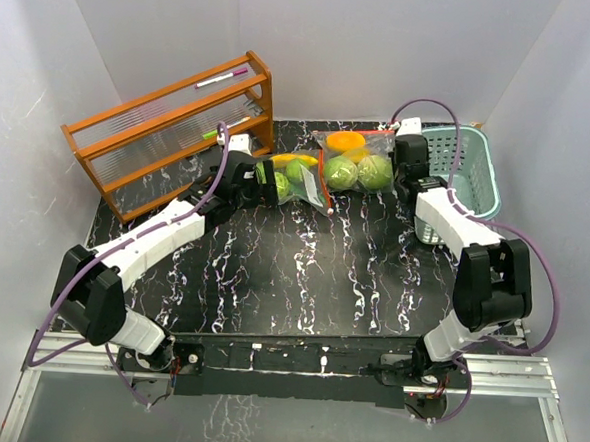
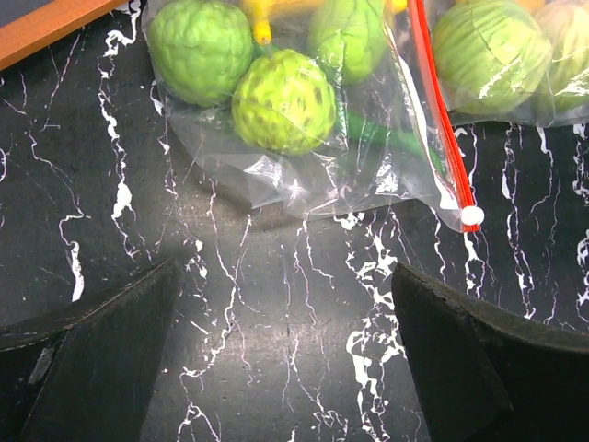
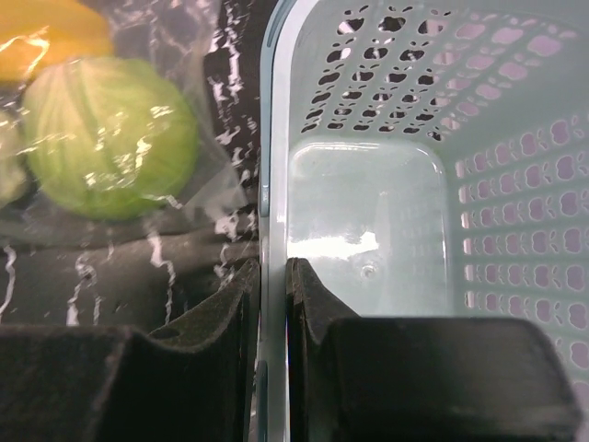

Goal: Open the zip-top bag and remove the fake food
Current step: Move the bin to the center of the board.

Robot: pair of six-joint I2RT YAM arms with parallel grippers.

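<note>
In the right wrist view, right fingers [image 3: 198,368] pinch the basket [image 3: 276,120]; left fingers [image 2: 92,359] spread.

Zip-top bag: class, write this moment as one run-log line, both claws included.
left claw: open, short of bag | right claw: shut on basket wall | fake food: inside bag

Table [image 1: 272,270]: black top with white marble veining. Lying on it along the back: orange wooden rack [image 1: 170,133], set at an angle, left; left zip-top bag [image 1: 295,181] and right zip-top bag [image 1: 359,160], clear, filled, side by side, centre; pale-teal basket [image 1: 479,157], right.
</note>
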